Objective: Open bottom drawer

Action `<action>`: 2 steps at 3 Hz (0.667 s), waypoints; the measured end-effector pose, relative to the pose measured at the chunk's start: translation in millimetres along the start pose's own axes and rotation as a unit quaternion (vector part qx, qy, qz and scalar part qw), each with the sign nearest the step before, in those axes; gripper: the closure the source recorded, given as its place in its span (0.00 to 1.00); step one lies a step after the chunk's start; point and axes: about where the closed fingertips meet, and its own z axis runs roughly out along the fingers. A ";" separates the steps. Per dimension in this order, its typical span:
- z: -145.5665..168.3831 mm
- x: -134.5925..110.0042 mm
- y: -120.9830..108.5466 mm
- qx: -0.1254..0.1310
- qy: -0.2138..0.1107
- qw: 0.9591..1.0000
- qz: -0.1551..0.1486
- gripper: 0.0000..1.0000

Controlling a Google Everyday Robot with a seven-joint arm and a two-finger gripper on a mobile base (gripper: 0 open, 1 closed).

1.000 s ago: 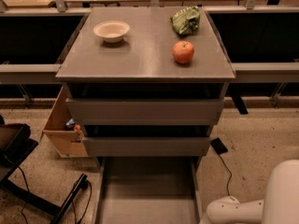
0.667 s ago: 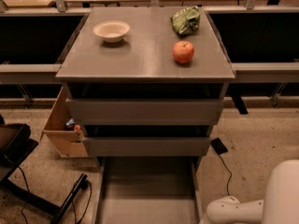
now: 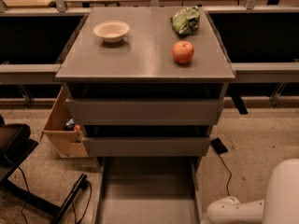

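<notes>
Bottom drawer [image 3: 147,192] looks pulled way out already, plain grey tray showing, so this seems basically done. Gripper isn't in shot, so can't tell its state. Only the white arm [image 3: 261,202] shows, just right of the drawer.

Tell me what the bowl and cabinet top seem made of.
The bowl looks ceramic or plastic: cream, matte. The cabinet top seems grey laminate or metal: soft sheen. The hand is out of view; white arm shows lower right.
</notes>
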 end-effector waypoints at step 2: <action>-69.1 -12.1 21.6 0.049 0.013 0.999 -0.016 0.00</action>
